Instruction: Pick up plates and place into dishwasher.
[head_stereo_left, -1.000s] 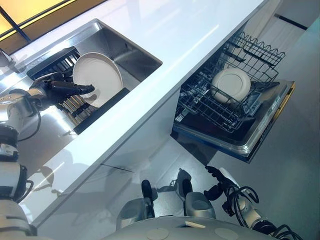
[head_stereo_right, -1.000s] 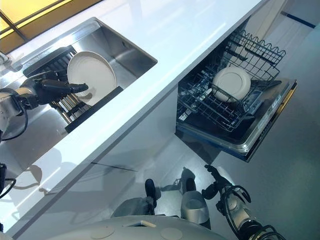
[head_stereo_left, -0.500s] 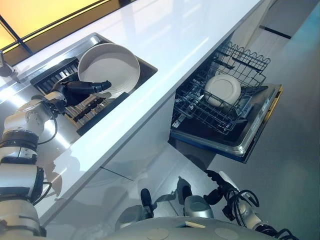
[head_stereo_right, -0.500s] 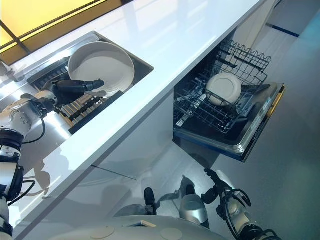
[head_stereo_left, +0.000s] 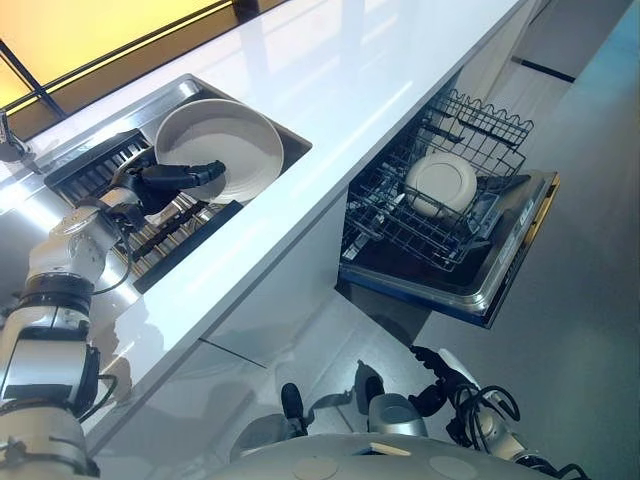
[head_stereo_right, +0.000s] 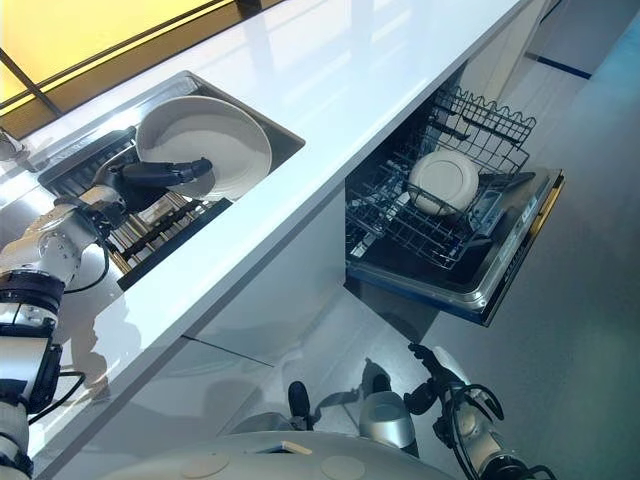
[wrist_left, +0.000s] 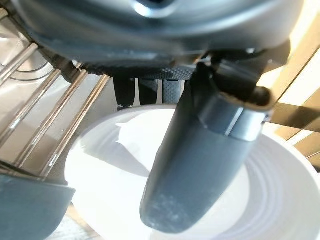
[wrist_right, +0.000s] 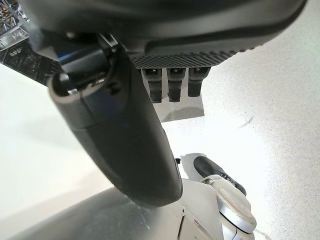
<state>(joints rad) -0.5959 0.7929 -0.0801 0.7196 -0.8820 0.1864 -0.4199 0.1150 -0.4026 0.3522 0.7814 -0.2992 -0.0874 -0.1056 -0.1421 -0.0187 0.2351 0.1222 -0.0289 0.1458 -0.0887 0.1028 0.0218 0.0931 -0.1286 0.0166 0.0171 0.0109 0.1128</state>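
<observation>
1. A white plate (head_stereo_left: 222, 145) is held by the left hand (head_stereo_left: 165, 182) above the sink (head_stereo_left: 275, 125), which is taken here as the landmark.
2. The plate is pinched at its near rim: the thumb (wrist_left: 200, 165) is laid across its upper face, and the fingers (wrist_left: 145, 92) are seen curled beyond its far edge in the left wrist view.
3. The plate is tilted and lifted off the dark drying rack (head_stereo_left: 150, 235), which is set in the sink's left part, with its metal bars (wrist_left: 55, 115) seen beside the plate.
4. The sink is set into a white countertop (head_stereo_left: 380, 70), which runs on well to the sink's right.
5. A dishwasher (head_stereo_left: 500, 275) is stood open below the countertop, well to the right of the sink and lower than it, with its wire basket (head_stereo_left: 440, 215) pulled out.
6. A second white plate (head_stereo_left: 440, 186) is laid nearly flat in that basket.
7. The right hand (head_stereo_left: 432, 385) is hung low near the floor (head_stereo_left: 590, 200), far below and right of the sink; its fingers (wrist_right: 170, 85) are seen relaxed and holding nothing in the right wrist view.
</observation>
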